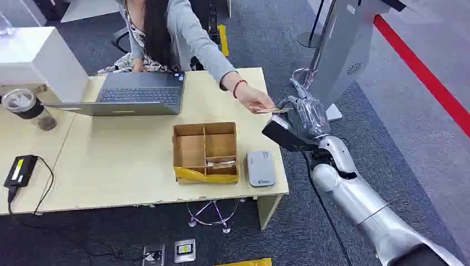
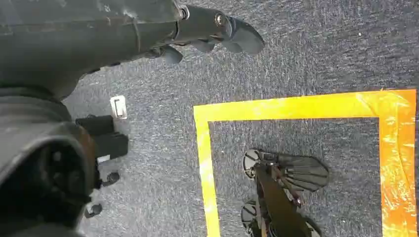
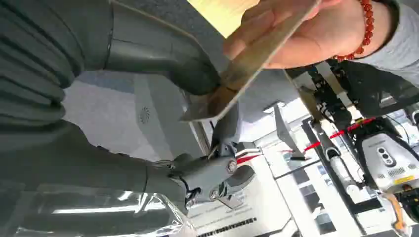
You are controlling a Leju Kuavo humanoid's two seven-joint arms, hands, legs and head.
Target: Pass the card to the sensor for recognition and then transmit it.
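A pale wooden desk (image 1: 127, 166) fills the left and centre of the head view. At the desk's right edge, right of centre in the frame, the robot's silver right arm reaches up from the lower right corner, and its right hand (image 1: 308, 113) meets a person's hand (image 1: 256, 101) over the table corner. Between them is the card (image 1: 272, 111), thin and flat. In the right wrist view the card (image 3: 247, 64) runs diagonally across the upper middle of the frame, one end pinched between the thick grey thumb (image 3: 163, 54) and a darker finger, the other end held by the person's fingers, whose wrist wears a red bead bracelet (image 3: 363, 29). Both hands appear to have hold of it, though how firmly each grips is hard to judge.

On the desk, a divided cardboard box (image 1: 205, 151) sits at centre, with a small grey sensor device (image 1: 260, 168) just beside its right side. An open laptop (image 1: 138, 93) lies above and left of them, before the seated person.

In the left wrist view, the left hand (image 2: 197, 32) hangs at upper left over grey carpet marked with yellow tape (image 2: 296, 106); its fingers are slightly curled and hold nothing.
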